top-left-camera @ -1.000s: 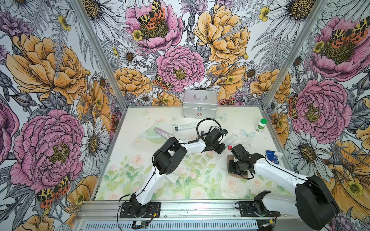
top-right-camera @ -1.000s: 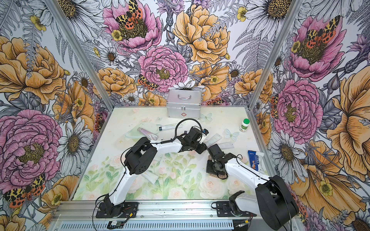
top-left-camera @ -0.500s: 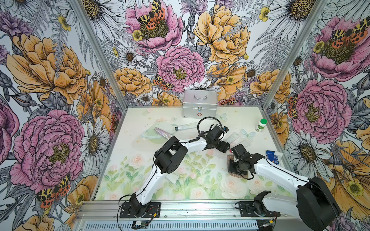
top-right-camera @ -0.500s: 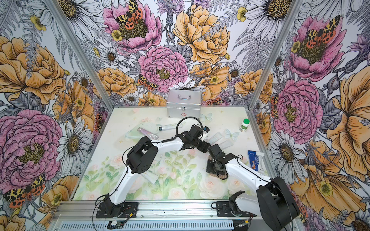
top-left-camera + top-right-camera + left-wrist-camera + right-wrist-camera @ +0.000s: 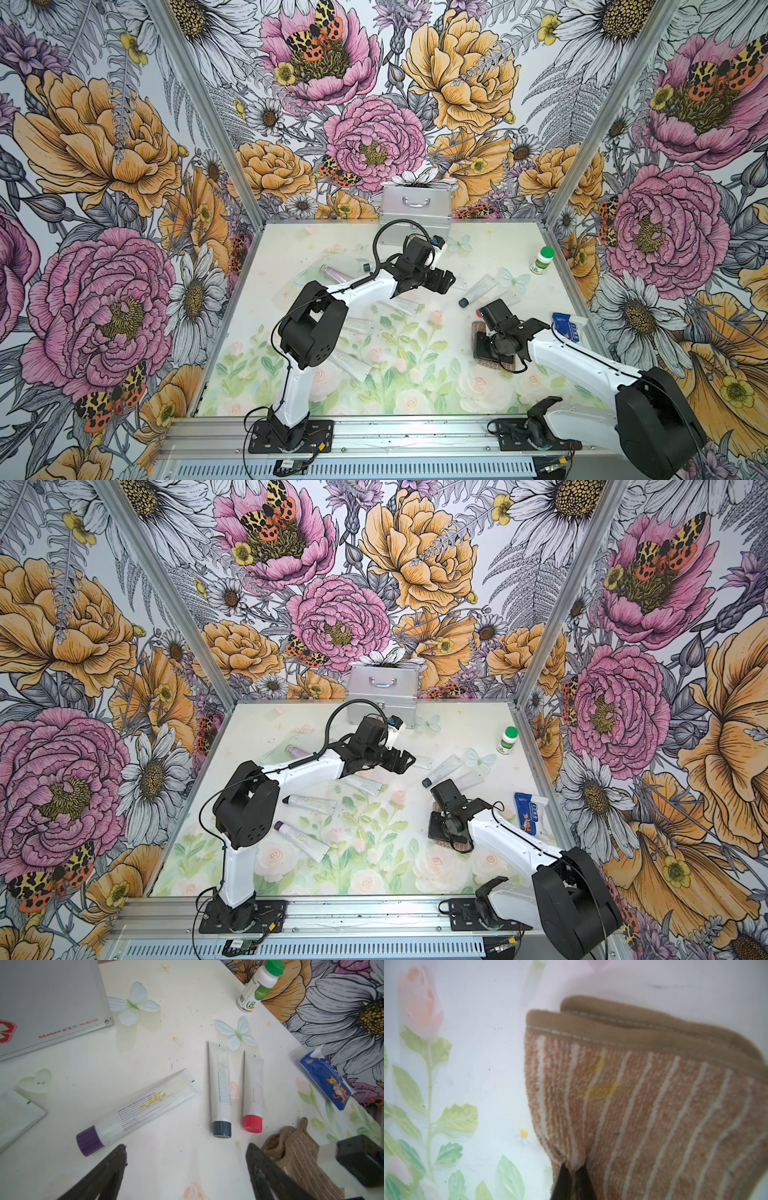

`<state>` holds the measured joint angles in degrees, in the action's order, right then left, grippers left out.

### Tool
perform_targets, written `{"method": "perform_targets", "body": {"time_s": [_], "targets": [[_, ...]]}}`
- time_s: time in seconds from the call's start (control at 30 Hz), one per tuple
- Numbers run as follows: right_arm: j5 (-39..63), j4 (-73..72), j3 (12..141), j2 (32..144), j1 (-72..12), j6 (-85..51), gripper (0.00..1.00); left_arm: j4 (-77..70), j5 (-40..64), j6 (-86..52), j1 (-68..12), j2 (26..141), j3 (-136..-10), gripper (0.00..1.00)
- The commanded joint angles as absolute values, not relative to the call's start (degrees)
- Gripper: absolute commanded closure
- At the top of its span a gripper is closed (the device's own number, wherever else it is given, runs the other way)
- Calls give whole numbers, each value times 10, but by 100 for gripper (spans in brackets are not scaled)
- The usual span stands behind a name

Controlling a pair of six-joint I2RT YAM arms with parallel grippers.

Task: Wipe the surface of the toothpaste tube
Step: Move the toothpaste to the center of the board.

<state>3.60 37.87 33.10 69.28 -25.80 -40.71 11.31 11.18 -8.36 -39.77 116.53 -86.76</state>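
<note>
A white toothpaste tube point(image 5: 137, 1109) with a purple cap and a yellow squiggle on its side lies flat on the table in the left wrist view. It sits just ahead of one finger of my left gripper point(image 5: 187, 1153), which is open and holds nothing. Both top views show that gripper point(image 5: 442, 280) point(image 5: 405, 760) hovering over the middle of the table. My right gripper point(image 5: 574, 1167) is shut on a fold of a brown striped cloth point(image 5: 654, 1095) with yellow stains. The cloth point(image 5: 503, 365) rests on the table under that arm.
A dark-capped tube point(image 5: 220, 1088) and a red-capped tube point(image 5: 252, 1093) lie side by side near the cloth. A silver case point(image 5: 415, 212) stands at the back, a green-capped bottle point(image 5: 543, 261) and a blue tissue pack point(image 5: 567, 328) along the right wall. More tubes point(image 5: 309, 804) lie front left.
My left gripper has opened wide and shifted slightly toward the back. The right arm has stayed in place, still shut on the cloth.
</note>
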Motion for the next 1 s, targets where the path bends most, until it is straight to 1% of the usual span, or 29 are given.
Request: {"method": "perform_targets", "body": {"time_s": [0.0,0.13,0.4,0.67,0.97], "targets": [[26,367,338,702,-260,-406,100,122,117,-72,-370,1176,-865,9],[26,365,338,707,-260,-403,100,123,142,-77,-343,1204,-887,9],[22,365,335,706,-260,-402,100,123,195,-78,-319,1267,-935,9],[20,365,331,703,-259,-398,100,123,227,-85,-308,1304,-969,9],[19,365,328,697,-259,-398,100,122,262,-92,-314,1332,-984,9]]}}
